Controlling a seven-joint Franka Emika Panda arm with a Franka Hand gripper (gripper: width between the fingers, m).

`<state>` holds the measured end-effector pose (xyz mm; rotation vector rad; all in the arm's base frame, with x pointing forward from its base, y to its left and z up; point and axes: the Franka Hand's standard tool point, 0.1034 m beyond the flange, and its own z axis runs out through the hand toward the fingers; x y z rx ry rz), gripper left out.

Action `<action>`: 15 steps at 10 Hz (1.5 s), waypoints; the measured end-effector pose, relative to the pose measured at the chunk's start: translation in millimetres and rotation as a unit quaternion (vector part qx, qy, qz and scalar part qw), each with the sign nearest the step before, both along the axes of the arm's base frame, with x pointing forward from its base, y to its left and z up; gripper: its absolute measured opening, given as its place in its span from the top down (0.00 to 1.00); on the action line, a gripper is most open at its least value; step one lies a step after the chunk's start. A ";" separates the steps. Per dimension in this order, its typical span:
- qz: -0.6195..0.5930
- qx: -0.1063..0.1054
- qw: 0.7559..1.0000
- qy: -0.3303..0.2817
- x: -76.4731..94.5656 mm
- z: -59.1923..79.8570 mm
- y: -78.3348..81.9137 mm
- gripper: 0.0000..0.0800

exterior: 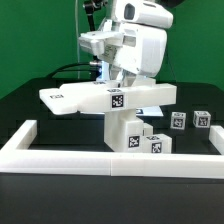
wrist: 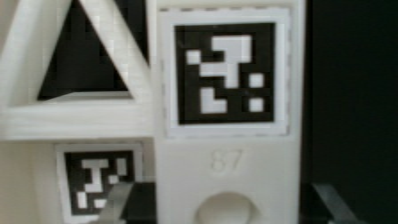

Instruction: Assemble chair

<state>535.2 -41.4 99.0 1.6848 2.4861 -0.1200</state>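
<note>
1. Near the middle of the table (exterior: 195, 100), toward the edge closest to the exterior camera, sits the chair (exterior: 120, 115): a flat slab (exterior: 85, 98) on top of a stepped block (exterior: 125, 130).
2. Slab is up off the table and slightly tilted. Its end at the exterior view's left hangs free. One tag (exterior: 115, 99) is on the edge facing the camera.
3. Block shows two more tags on its front. It stands just behind the low wall (exterior: 100, 160) along that table edge; the wall also turns back along the exterior view's left.
4. One small piece (exterior: 178, 120) and a second piece (exterior: 202, 118), both tagged, stand close together toward the table's edge at the exterior view's right, apart from the block.
5. Gripper (exterior: 116, 80) hangs from the arm (exterior: 140, 40) at the slab's far side, above the block. Fingers are partly open. They clamp the slab.
6. Wrist view is close and blurred: a white post (wrist: 226, 150) with a big tag, an embossed number and a round hole (wrist: 228, 205). Touching it is an open triangular bracket (wrist: 71, 112) with a smaller tag.
</note>
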 end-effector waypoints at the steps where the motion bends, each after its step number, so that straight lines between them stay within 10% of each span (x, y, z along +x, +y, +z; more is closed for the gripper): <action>1: 0.000 0.000 1.000 0.000 0.0 0.0 0.0 0.64; 15: -0.007 -0.003 1.000 0.004 -0.1 -0.4 -2.8 0.64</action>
